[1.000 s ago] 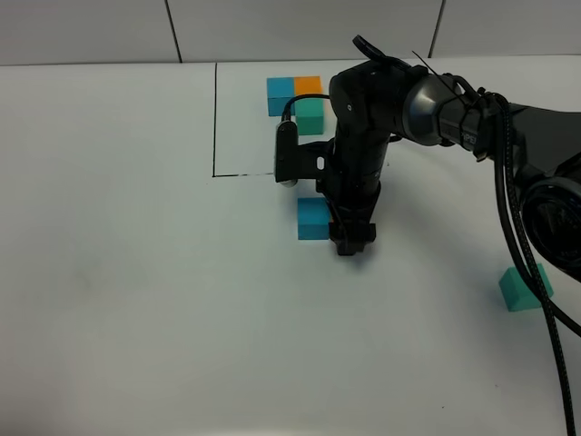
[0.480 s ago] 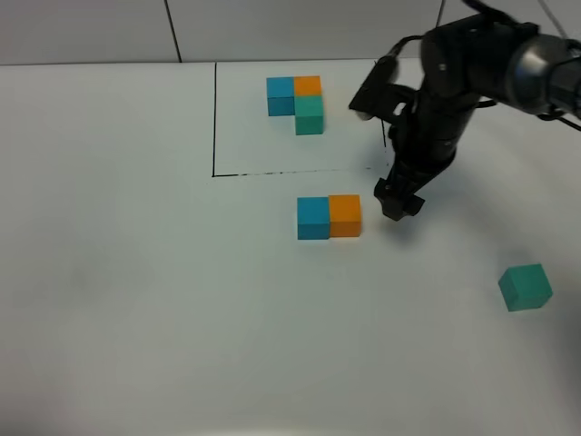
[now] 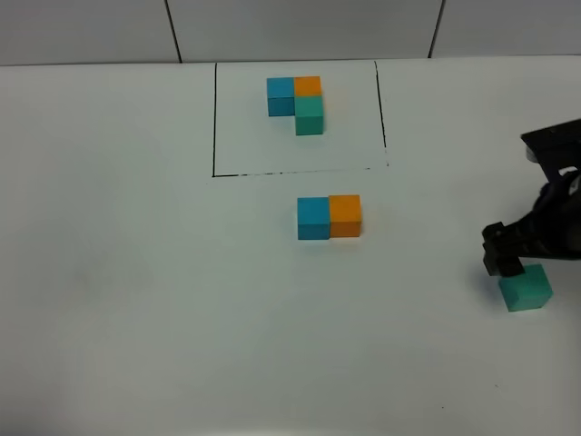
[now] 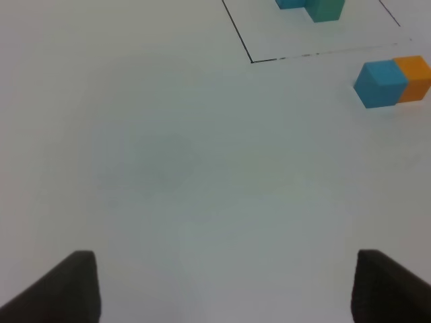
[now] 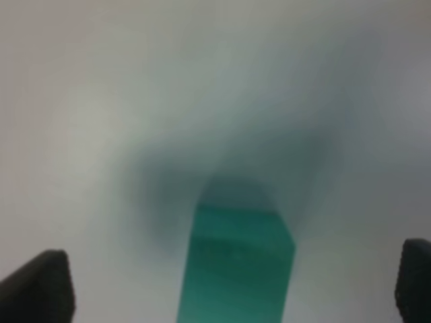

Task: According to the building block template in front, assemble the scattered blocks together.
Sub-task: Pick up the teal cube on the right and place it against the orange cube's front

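Observation:
The building block template is an L of small blue, orange and teal cubes inside a thin black frame at the back; its edge shows in the left wrist view. In front of the frame a blue cube and an orange cube sit touching side by side. A teal cube lies alone at the far right. My right gripper hovers just over it, open, its fingers wide on either side. My left gripper is open over bare table and holds nothing.
The white table carries only the cubes and the drawn black rectangle. The teal cube lies close to the right edge of the exterior high view. The right arm reaches in from the right.
My right gripper let go of the orange cube beside the blue one, opened, and swung right to the teal cube. The left gripper has not moved.

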